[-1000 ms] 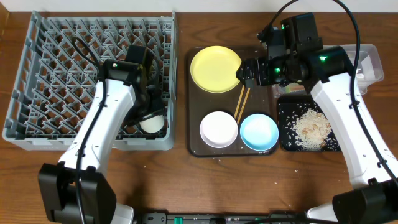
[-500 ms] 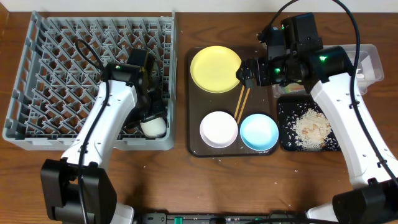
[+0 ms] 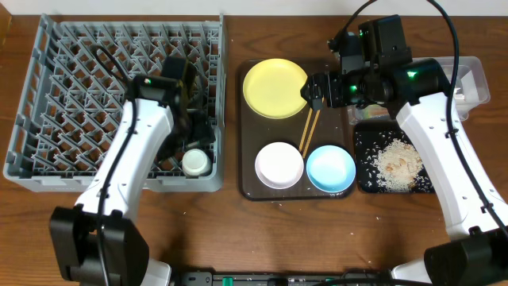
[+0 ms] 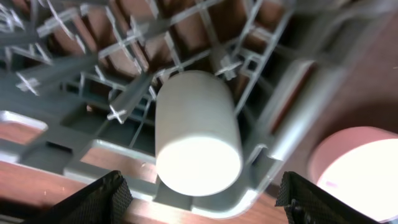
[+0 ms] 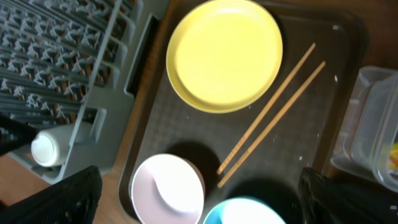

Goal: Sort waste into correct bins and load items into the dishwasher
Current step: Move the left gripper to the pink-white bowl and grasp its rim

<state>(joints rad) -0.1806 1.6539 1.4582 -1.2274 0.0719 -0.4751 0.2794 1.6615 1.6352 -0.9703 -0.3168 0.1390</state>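
The small white cup (image 3: 196, 162) lies in the front right corner of the grey dish rack (image 3: 48, 103). My left gripper (image 3: 194, 131) is open just behind it and holds nothing; in the left wrist view the cup (image 4: 198, 134) lies free between the spread fingers (image 4: 202, 182). My right gripper (image 3: 311, 92) is open and empty above the yellow plate (image 3: 275, 87) and the two chopsticks (image 3: 308, 131). The white bowl (image 3: 279, 164) and light blue bowl (image 3: 330, 168) sit in front. Rice scraps (image 3: 398, 163) lie in the black tray (image 3: 365, 179). The clear tub (image 3: 475, 75) is partly hidden by my right arm.
Plate, chopsticks and both bowls rest on a dark brown serving tray (image 3: 248, 187). The right wrist view shows the plate (image 5: 224, 55), chopsticks (image 5: 273, 115), white bowl (image 5: 168, 190), the tub's edge (image 5: 373, 118) and the cup (image 5: 46, 148).
My left gripper has let go of the white cup but hardly moved; the cup now lies free in the rack corner. The right arm has hardly moved.
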